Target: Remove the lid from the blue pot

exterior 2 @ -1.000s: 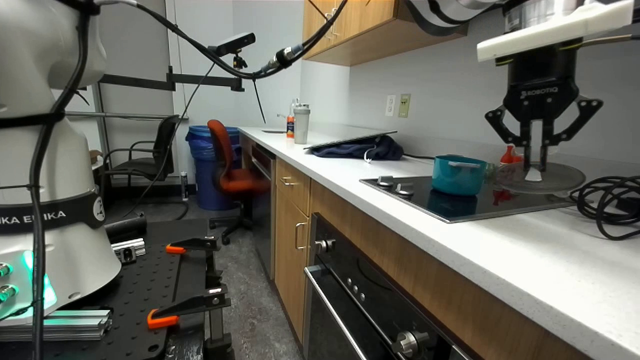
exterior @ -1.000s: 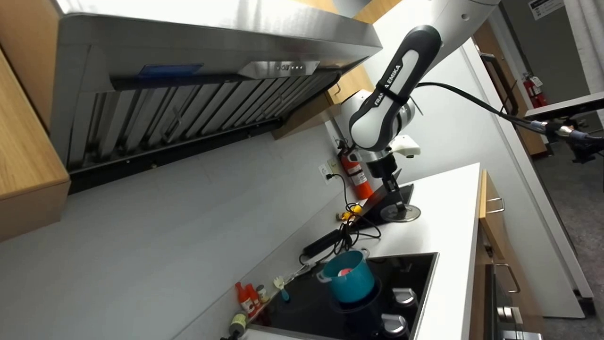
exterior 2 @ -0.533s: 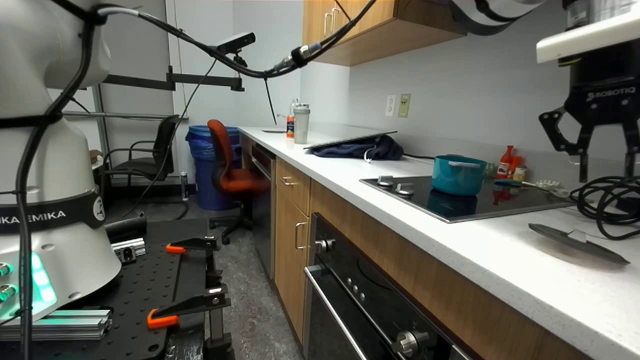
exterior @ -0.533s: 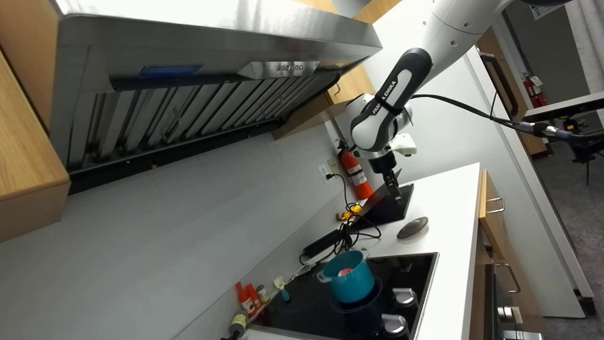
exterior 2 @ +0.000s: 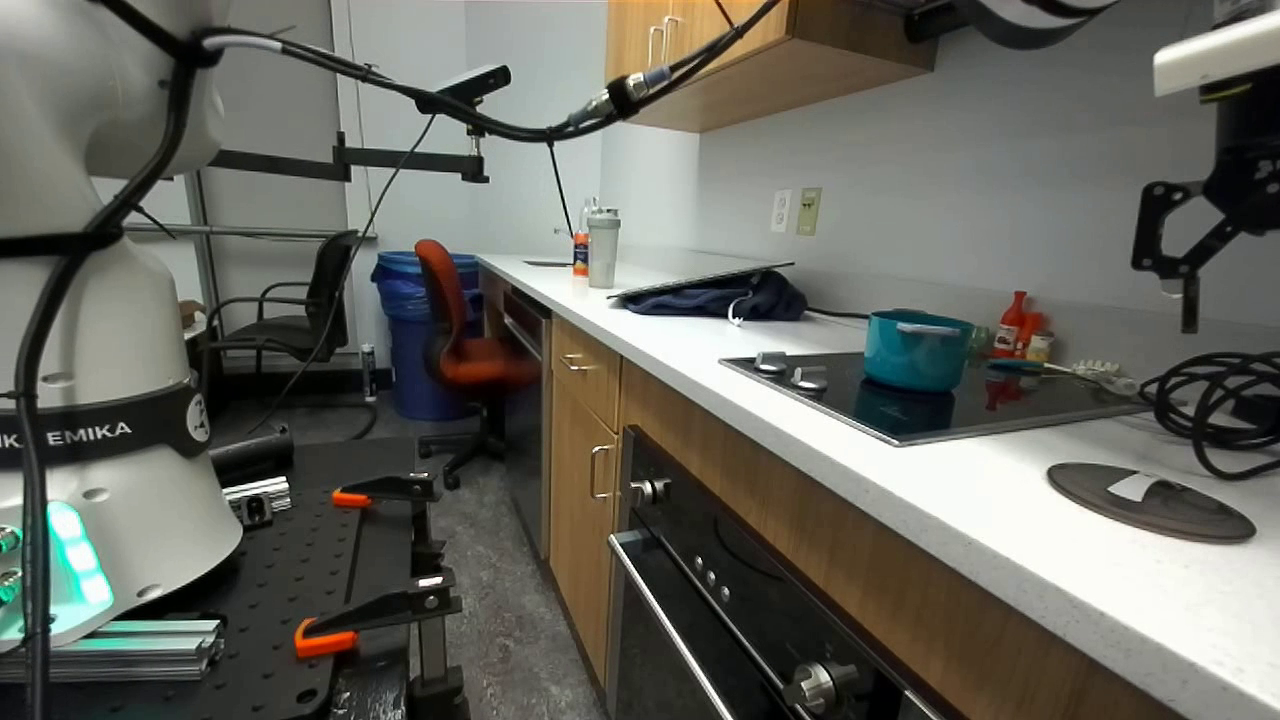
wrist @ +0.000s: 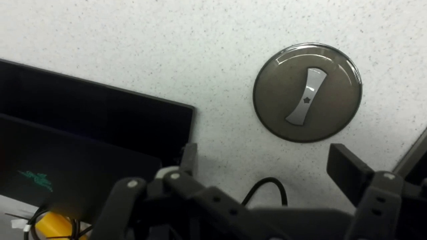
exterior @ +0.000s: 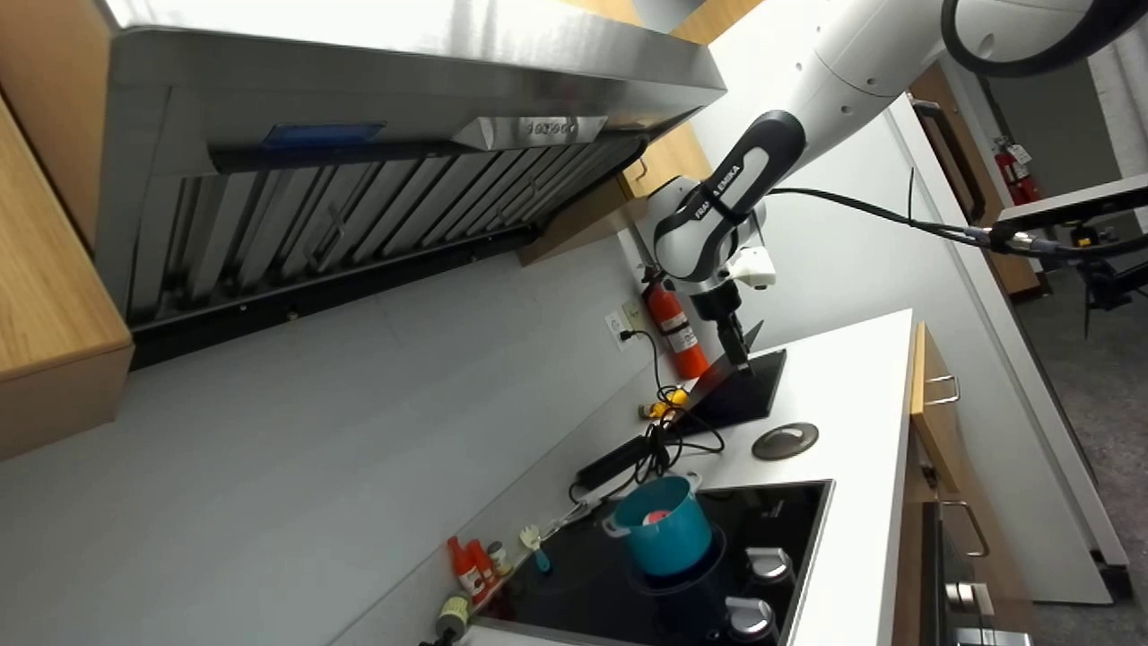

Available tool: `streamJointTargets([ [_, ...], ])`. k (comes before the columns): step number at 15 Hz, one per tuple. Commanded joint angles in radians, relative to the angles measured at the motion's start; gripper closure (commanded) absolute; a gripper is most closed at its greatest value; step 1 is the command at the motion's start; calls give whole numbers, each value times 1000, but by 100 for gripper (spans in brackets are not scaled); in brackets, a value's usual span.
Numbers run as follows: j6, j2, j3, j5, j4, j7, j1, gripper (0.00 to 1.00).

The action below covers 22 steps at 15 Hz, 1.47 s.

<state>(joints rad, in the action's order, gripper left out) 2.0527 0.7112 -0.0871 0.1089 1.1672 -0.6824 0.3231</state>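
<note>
Lid [wrist: 307, 93], no longer tilted, lies flat on the counter [wrist: 213, 46], wrist-view one o'clock from the spread end effector [wrist: 263, 160]; the blue pot [exterior: 673, 540] stands uncovered, removal seemingly done.

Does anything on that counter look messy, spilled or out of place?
The black cable looks odd: it lies in a loose tangle beside the cooktop, seemingly a poor spot near heat. No spill shows; the lid lies flat on the counter.

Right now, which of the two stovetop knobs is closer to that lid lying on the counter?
The silver knob higher in an exterior view: it stands on the side toward the lid, while the other knob sits farther away.
</note>
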Motion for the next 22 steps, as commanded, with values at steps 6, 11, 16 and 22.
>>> streamJointTargets([
  [6, -29, 35, 0, 0, -63, -1, 1, 0],
  [11, -29, 37, 0, 0, -65, -1, 1, 0],
  [16, -29, 37, 0, 0, -65, -1, 1, 0],
  [22, -29, 37, 0, 0, -66, -1, 1, 0],
])
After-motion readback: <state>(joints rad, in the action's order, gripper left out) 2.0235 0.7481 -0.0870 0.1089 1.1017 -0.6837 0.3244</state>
